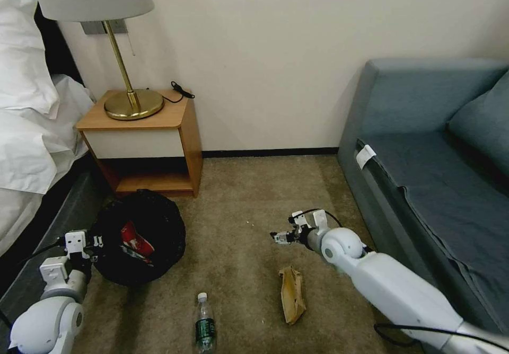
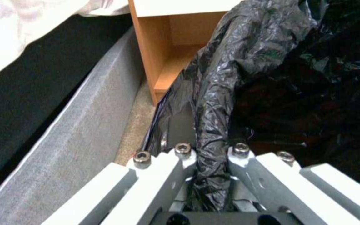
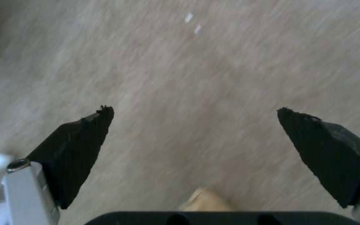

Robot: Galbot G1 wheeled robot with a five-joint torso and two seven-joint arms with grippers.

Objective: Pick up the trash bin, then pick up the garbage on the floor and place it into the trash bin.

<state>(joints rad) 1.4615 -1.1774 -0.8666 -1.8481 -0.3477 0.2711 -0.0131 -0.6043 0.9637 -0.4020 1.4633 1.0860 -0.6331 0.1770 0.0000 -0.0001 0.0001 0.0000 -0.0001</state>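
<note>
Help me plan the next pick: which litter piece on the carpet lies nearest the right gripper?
The crumpled brown paper bag, just below the open right gripper. The clear bottle lies farther left, and the red-and-white wrapper is already in the trash bin.

Head high; wrists near carpet [image 1: 238,227]

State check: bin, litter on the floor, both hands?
Trash bin: held at its bag-lined rim, red-and-white wrapper inside.
Left hand: shut on the bin rim.
Right hand: open, empty, above the carpet.
Paper bag: crumpled, lying on the carpet.
Bottle: capped, lying on the carpet.
</note>
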